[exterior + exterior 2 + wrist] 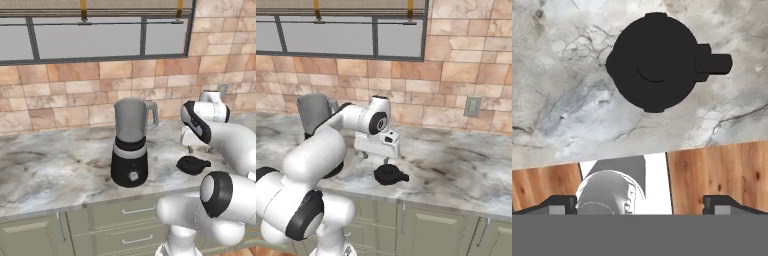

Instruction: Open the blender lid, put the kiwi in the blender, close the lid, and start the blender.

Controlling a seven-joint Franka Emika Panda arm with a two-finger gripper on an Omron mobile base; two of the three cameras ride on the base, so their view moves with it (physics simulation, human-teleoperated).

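lid off: black round blender lid [655,61] lying on marbled grey bench [55,170] at frame centre-right | claw [640,202] being held open above it | kiwi still to be located, approached squarely

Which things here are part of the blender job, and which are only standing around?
Part of the job:
- blender, jar open
- blender lid, lying on the counter
- gripper, above the lid

Only around:
- wall outlet
- window
- cabinet drawers

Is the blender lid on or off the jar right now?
Off. The blender lid lies flat on the counter beside the blender, whose jar top is open.
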